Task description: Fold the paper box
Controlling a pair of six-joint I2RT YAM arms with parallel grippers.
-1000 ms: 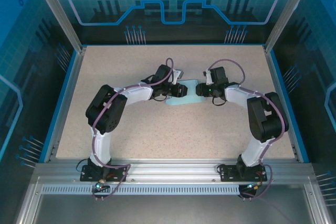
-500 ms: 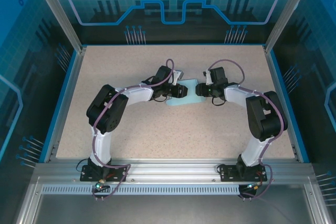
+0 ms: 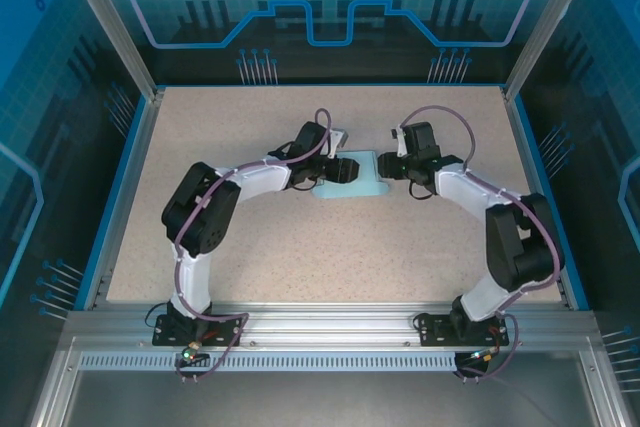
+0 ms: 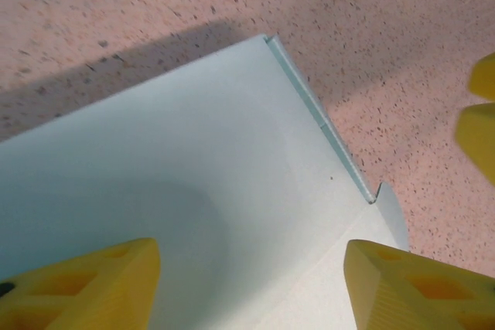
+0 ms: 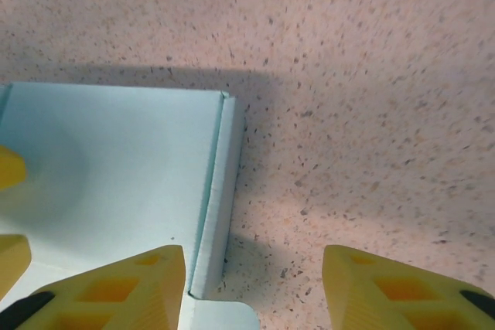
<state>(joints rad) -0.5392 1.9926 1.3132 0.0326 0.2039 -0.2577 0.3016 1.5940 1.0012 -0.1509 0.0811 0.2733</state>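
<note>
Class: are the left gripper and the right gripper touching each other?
Apart. The top external view shows a strip of the light blue paper box between the left gripper and the right gripper.

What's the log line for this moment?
paper box on table | left gripper open over it | right gripper open at its edge | nothing held

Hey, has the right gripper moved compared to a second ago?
Yes. The right gripper has backed off slightly rightward, toward the table's blue right rail and away from the middle of the paper box.
</note>
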